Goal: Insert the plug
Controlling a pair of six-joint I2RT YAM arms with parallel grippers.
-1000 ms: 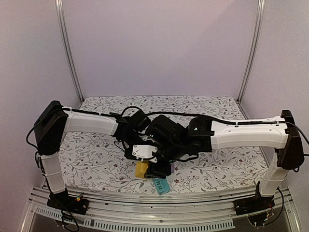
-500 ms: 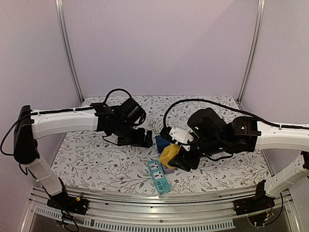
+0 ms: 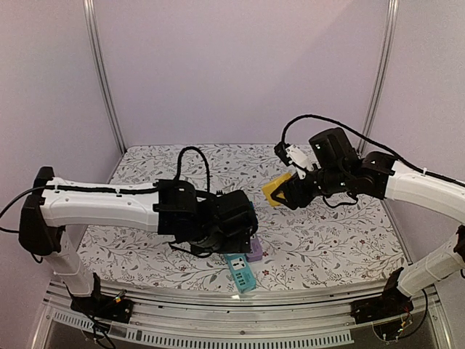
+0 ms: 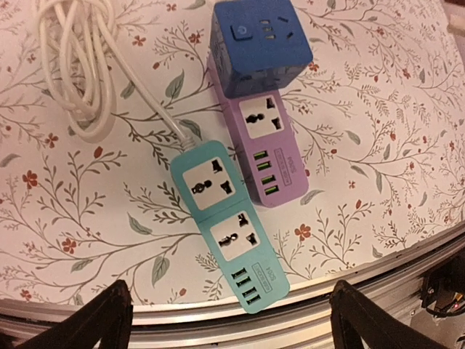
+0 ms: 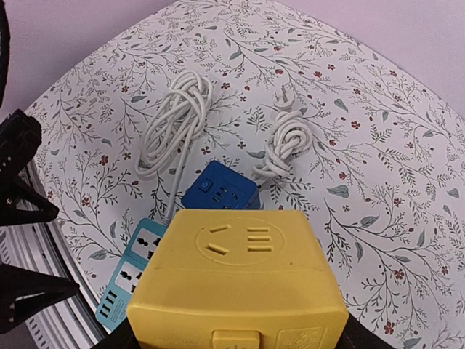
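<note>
Right hand (image 3: 288, 195) grips yellow cube plug (image 3: 276, 190) aloft; teal power strip (image 4: 227, 227) lies to your left, lengthwise toward desk edge (image 4: 145, 305), under wide-spread left hand (image 4: 232, 320).

Floral tablecloth (image 4: 378, 145) — aluminium rail (image 3: 312, 298) at its near edge, lilac walls (image 3: 240, 65).
</note>
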